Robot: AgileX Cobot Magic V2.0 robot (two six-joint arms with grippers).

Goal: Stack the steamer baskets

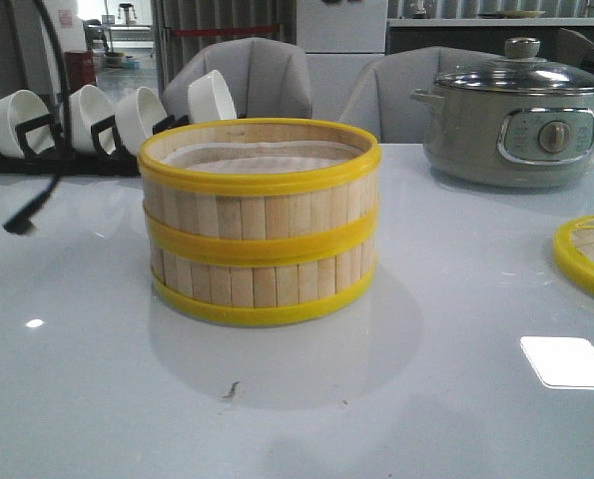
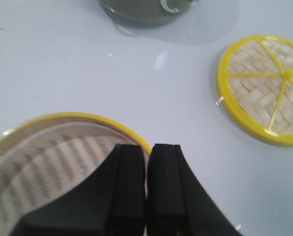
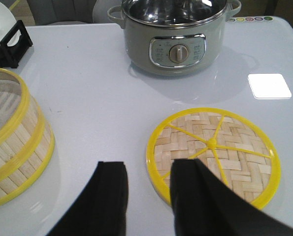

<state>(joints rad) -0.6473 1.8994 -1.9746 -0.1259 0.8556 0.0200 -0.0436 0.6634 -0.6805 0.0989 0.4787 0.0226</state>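
Observation:
Two steamer baskets stand stacked at the table's middle, the upper one point(image 1: 262, 195) squarely on the lower one point(image 1: 267, 284). Both have pale slat walls and yellow rims, and a white liner shows inside the top one. In the left wrist view my left gripper point(image 2: 148, 147) is shut, hovering over the top basket's rim point(image 2: 87, 118) with nothing between its fingers. My right gripper point(image 3: 148, 167) is open over bare table, between the stack point(image 3: 13, 142) and the woven lid point(image 3: 212, 152), one finger overlapping the lid's rim. A gripper's fingertips just show at the top edge of the front view.
The flat woven lid point(image 1: 588, 254) lies at the right edge of the table. A grey-green electric pot point(image 1: 516, 125) stands at the back right. A black rack of white bowls point(image 1: 77, 120) lines the back left. A black cable point(image 1: 37, 190) hangs at the left.

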